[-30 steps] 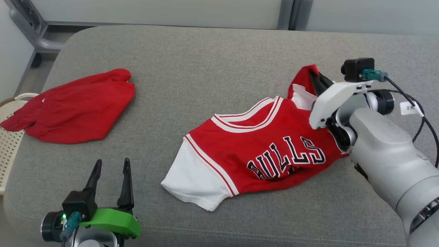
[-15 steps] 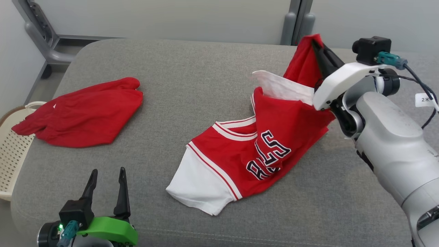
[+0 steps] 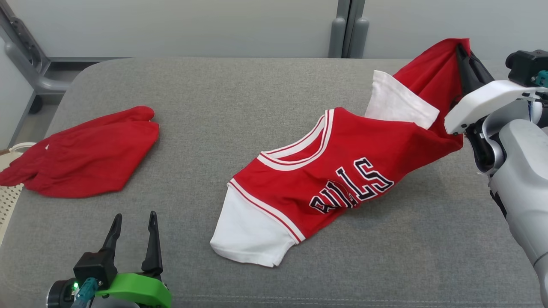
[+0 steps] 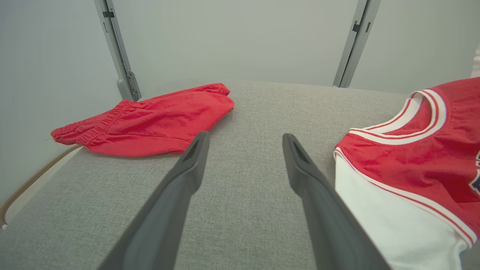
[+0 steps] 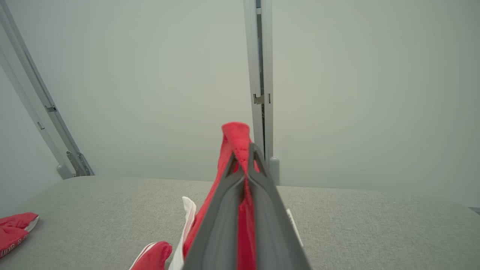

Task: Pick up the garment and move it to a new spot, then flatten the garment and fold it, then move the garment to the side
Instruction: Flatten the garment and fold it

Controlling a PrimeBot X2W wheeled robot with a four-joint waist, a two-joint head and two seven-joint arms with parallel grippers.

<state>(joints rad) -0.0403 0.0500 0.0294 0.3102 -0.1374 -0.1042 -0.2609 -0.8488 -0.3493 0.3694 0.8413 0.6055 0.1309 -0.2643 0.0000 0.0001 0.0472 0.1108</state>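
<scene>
The garment (image 3: 334, 175) is a red jersey with white sleeves and dark lettering, stretched across the grey cushion (image 3: 257, 94). My right gripper (image 3: 462, 53) is shut on its red far end, lifting that end at the right. In the right wrist view the red cloth (image 5: 234, 146) is pinched between the closed fingers (image 5: 221, 210). One white sleeve (image 3: 246, 231) rests on the cushion; the other (image 3: 398, 105) hangs raised. My left gripper (image 3: 132, 220) stands open at the lower left, nothing between its fingers (image 4: 180, 187), left of the jersey (image 4: 412, 150).
Red shorts (image 3: 85, 156) lie at the cushion's left, also the red shorts (image 4: 150, 122) ahead of my left gripper. A pale perforated basket (image 3: 8, 201) sits off the left edge. Grey panels and posts (image 3: 346, 28) stand behind the cushion.
My right gripper has lifted the jersey's far end up and drawn it to the right, stretching the cloth out. The head camera has shifted. The left gripper stays open in place.
</scene>
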